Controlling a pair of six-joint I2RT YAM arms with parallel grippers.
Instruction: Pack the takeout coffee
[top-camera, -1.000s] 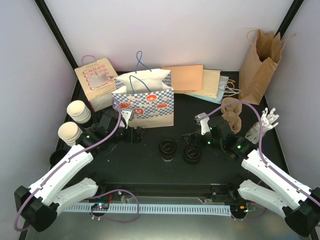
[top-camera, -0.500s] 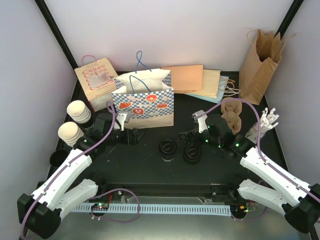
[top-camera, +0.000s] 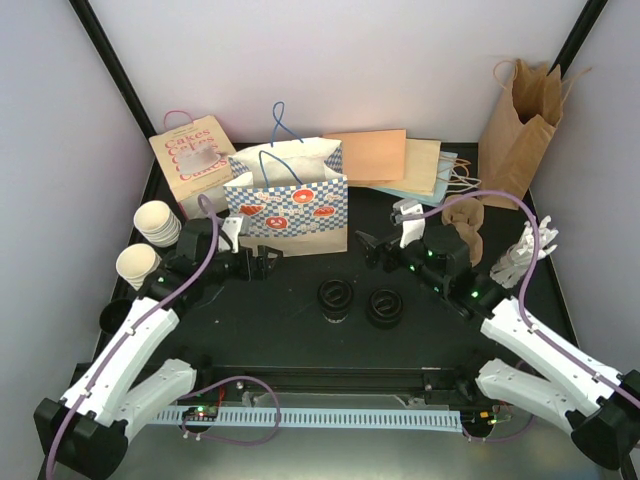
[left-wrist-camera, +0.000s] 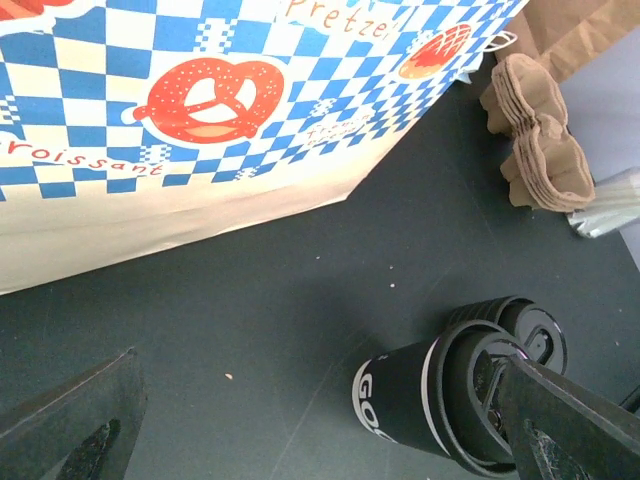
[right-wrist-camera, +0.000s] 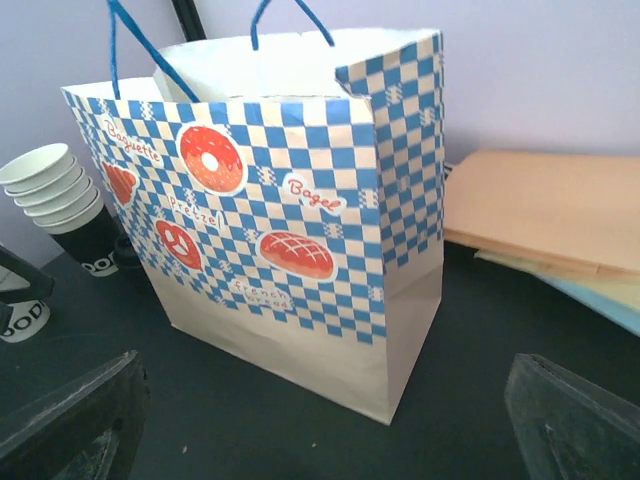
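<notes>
Left gripper (top-camera: 260, 263) and right gripper (top-camera: 369, 246) both hang with jaws spread wide, nothing between the dark wedge-shaped fingers (left-wrist-camera: 70, 415). Each sits near a lower corner of the blue-and-white checked paper bag (top-camera: 290, 205). This bag stands upright and open-mouthed on the matte black table (top-camera: 300, 340). It is printed with a pretzel, a doughnut and a bagel, and blue cord handles loop up from its rim. Two black lidded cups (top-camera: 336, 298) stand side by side on the table between the grippers, nearer the arm bases, their round plastic lids glossy and ringed. Two nested stacks of cream-white paper cups (top-camera: 157, 222) with stepped rims sit at the table's left edge, left of the bag. Moulded brown pulp cup carriers (top-camera: 465, 225) lie behind the right arm.
</notes>
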